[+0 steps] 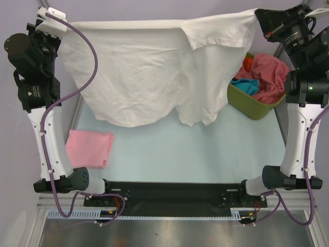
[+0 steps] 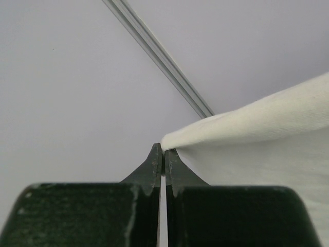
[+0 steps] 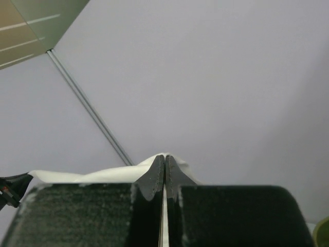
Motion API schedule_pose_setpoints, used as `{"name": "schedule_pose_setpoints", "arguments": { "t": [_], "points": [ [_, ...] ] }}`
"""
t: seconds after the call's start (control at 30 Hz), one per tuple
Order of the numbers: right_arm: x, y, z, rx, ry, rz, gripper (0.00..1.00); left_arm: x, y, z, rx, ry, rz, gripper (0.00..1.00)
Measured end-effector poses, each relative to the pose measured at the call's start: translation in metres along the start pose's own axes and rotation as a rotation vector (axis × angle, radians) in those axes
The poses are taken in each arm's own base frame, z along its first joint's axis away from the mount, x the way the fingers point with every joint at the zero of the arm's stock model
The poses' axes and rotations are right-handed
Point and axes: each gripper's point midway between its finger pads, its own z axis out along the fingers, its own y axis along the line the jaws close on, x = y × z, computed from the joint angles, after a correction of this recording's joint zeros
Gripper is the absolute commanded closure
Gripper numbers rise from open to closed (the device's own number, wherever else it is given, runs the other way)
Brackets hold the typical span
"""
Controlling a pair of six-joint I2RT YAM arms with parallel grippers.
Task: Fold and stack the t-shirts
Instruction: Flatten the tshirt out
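White tee (image 1: 149, 72) is strung across the top of the frame, held btw both arms. Left gripper (image 2: 163, 154) is upper left, jaws pressed together and pinching one edge of the cloth. Right gripper (image 3: 164, 160) is upper right, same deal on the other end, w/ just a small bump of fabric poking past the tips. The bottom hangs toward the table (image 1: 195, 154); can't tell if it touches.

What could go wrong imo:
- **Slipping out:** both holds look like thin nips right at the edge. If the arms pull further apart or drop fast, the cloth prob slips out of one side and the whole thing flops.
- **Bad crease:** a flap is doubled over near the upper right, so laying it down as is means a crease baked into the fold.
- **Snagging the tub:** the right side hangs just beside the green tub (image 1: 247, 103), which holds the red tee (image 1: 270, 72), teal tee (image 1: 247, 86) and orange tee (image 1: 248, 63). A swing could catch the rim or drape in.
- **Covering the pink one:** the pink tee (image 1: 90, 147) sits folded lower left, apart from the white one. Setting down too far that way could cover it.
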Motion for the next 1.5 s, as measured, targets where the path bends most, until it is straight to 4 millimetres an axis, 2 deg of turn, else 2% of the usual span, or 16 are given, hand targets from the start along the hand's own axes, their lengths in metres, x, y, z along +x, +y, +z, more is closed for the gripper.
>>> {"name": "schedule_pose_setpoints", "arguments": {
  "t": [0.1,0.23,0.33,0.5,0.63,0.73,0.8,0.83,0.87,1.07,1.13,1.2,1.27,1.33,1.4,1.5],
  "points": [
    [-0.006,0.004,0.008,-0.031,-0.014,0.017,1.00,0.002,-0.002,0.005,0.001,0.002,0.002,1.00],
    [0.002,-0.013,0.034,-0.050,-0.007,0.069,1.00,0.017,-0.014,0.023,0.024,0.031,0.004,1.00],
    [0.022,-0.040,0.063,-0.041,0.019,0.124,1.00,0.036,-0.030,0.046,0.054,0.067,0.005,0.99],
    [0.076,-0.084,0.119,-0.022,0.079,0.218,1.00,0.069,-0.054,0.098,0.079,0.129,0.005,1.00],
    [0.108,-0.110,0.151,-0.005,0.080,0.282,1.00,0.090,-0.066,0.126,0.079,0.168,0.008,1.00],
    [0.120,-0.125,0.163,0.020,0.063,0.307,1.00,0.094,-0.068,0.135,0.074,0.172,0.008,1.00],
    [0.122,-0.126,0.168,0.031,0.043,0.308,1.00,0.092,-0.066,0.135,0.069,0.167,0.009,1.00],
    [0.116,-0.122,0.169,0.029,0.018,0.302,1.00,0.089,-0.063,0.135,0.062,0.159,0.009,1.00],
    [0.115,-0.120,0.169,0.025,0.015,0.302,1.00,0.085,-0.060,0.135,0.054,0.149,0.009,1.00],
    [0.078,-0.097,0.162,-0.023,-0.067,0.219,1.00,0.066,-0.045,0.127,0.022,0.103,0.022,1.00],
    [0.073,-0.093,0.157,-0.019,-0.064,0.189,1.00,0.063,-0.045,0.119,0.034,0.096,0.031,1.00],
    [0.076,-0.096,0.146,0.007,-0.028,0.165,1.00,0.065,-0.050,0.106,0.065,0.099,0.044,1.00],
    [0.087,-0.104,0.131,0.049,0.031,0.149,1.00,0.078,-0.065,0.085,0.115,0.122,0.070,1.00],
    [0.111,-0.117,0.107,0.109,0.114,0.150,1.00,0.097,-0.084,0.062,0.177,0.147,0.103,1.00],
    [0.143,-0.131,0.079,0.173,0.196,0.160,1.00,0.122,-0.108,0.041,0.252,0.192,0.132,1.00],
    [0.201,-0.152,0.024,0.284,0.336,0.196,1.00,0.167,-0.146,0.008,0.367,0.267,0.167,1.00]
  ]
}}
